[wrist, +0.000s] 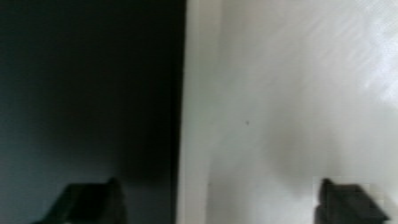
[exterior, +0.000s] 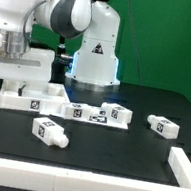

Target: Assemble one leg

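You are looking at three legs lying loose on the black table (exterior: 124,154), one white panel (exterior: 43,94) and one arm. A fourth tagged piece (exterior: 78,110) is sitting just beside the panel, too small to name surely.

The nearest leg (exterior: 47,130) is lying on its side in front of the panel. Its long axis is running across the exterior view, and the narrower peg end is pointing to the exterior view's right. The middle leg (exterior: 117,113) and the far leg (exterior: 162,126) are also lying flat, near each other but apart.

Your gripper (exterior: 12,77) (wrist: 217,198) is hanging over the panel's end at the exterior view's left, well apart from every leg. Its fingers (wrist: 86,200) are spread wide and clasping nothing. In the wrist view the panel's edge is running between them.
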Tool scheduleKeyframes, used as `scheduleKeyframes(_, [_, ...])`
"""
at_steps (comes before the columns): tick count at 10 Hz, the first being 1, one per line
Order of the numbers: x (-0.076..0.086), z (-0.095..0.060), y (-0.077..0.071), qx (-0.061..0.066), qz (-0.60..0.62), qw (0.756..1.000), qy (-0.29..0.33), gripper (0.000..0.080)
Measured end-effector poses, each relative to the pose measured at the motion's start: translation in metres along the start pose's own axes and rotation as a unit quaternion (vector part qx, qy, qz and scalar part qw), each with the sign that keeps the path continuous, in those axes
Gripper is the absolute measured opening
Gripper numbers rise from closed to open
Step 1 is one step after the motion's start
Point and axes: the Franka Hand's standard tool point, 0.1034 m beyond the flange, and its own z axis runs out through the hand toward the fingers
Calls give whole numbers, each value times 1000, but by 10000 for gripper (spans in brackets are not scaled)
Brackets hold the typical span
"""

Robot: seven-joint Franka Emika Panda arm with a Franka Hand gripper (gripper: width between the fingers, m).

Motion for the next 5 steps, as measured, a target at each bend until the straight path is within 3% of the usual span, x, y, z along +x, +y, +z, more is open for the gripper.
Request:
scheduleKeyframes(1, [0, 0, 0, 0, 0, 1000, 0, 399])
scheduleKeyframes(2, [0, 0, 0, 0, 0, 1000, 0, 399])
scheduleKeyframes(3, [0, 0, 0, 0, 0, 1000, 0, 198])
scheduleKeyframes(4, [0, 0, 0, 0, 0, 1000, 0, 74])
scheduleKeyframes(5, [0, 0, 0, 0, -1, 1000, 0, 74])
